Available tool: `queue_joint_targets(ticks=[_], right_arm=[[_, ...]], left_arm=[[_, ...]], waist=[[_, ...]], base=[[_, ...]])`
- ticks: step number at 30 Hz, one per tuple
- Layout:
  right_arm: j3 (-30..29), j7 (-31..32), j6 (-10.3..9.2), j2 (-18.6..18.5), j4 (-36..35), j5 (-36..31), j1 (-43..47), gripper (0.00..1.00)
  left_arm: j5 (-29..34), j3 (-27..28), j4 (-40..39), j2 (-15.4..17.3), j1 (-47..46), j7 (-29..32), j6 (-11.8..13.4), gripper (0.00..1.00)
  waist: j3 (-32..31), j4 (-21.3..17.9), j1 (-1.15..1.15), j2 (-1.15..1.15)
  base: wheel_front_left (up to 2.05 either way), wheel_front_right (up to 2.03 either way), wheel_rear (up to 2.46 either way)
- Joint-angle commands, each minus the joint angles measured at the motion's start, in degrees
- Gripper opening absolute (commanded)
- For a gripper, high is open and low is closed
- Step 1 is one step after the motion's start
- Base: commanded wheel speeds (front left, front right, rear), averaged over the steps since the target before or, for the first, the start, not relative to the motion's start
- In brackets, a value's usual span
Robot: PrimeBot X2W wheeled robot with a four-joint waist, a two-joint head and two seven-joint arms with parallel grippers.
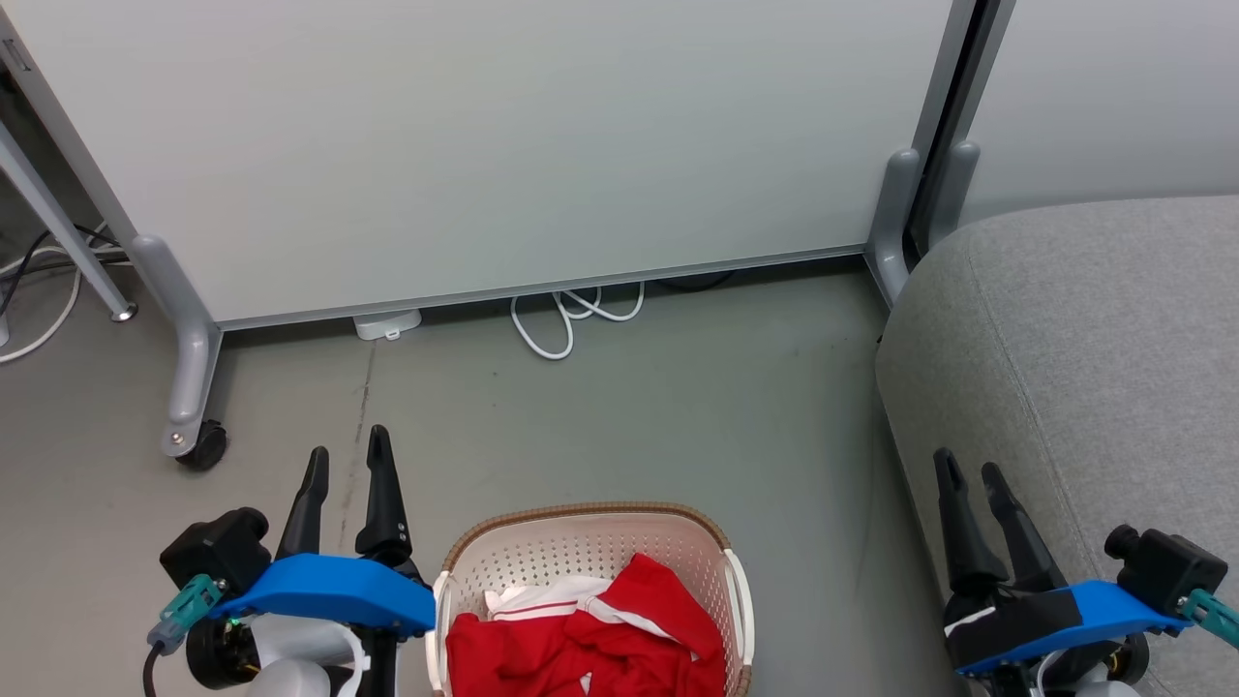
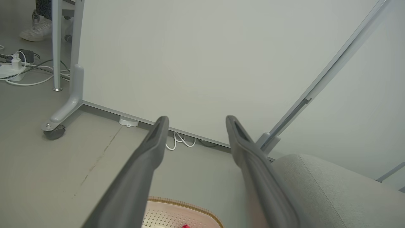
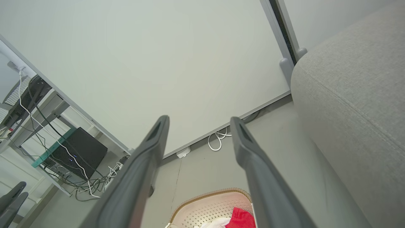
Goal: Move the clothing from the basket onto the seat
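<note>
Red clothing (image 1: 590, 639) with white panels lies bunched in the basket (image 1: 581, 515), which stands on the floor (image 1: 629, 416) at the near edge of the scene, between the two hands. The left hand (image 1: 347, 443) hovers just left of the basket, fingers parted and empty. The right hand (image 1: 968, 463) hangs by the left edge of the grey seat (image 1: 1094, 329), likewise parted and holding nothing. No garment shows on the seat, so the task looks unstarted. The hands seem to flank the basket so that either can dip in for a first grab
</note>
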Motion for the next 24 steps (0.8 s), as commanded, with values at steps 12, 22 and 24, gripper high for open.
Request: queue_joint_targets(ticks=[12, 22, 24], right_arm=[[1.0, -2.0, 0.11, -0.3, -0.5, -7.4, -0.8, 1.0], [1.7, -3.4, 0.13, -0.3, 0.0, -12.6, -0.8, 1.0], [1.8, -3.7, 0.13, -0.3, 0.0, -13.7, -0.8, 1.0]], left_arm=[[7.4, -1.6, 0.1, 0.3, -1.9, -2.0, 0.5, 1.0], [12.4, -2.5, 1.5, 0.1, -2.2, -3.4, 0.0, 1.0], [13.4, -2.7, 1.8, 0.0, -2.2, -3.7, -0.1, 1.0]], waist=[[-0.2, 0.1, 0.0, 0.0], [-0.4, 0.1, 0.0, 0.0], [-0.4, 0.2, 0.0, 0.0]], base=[[0.0, 0.0, 0.0], [0.0, 0.0, 0.0], [0.0, 0.0, 0.0]])
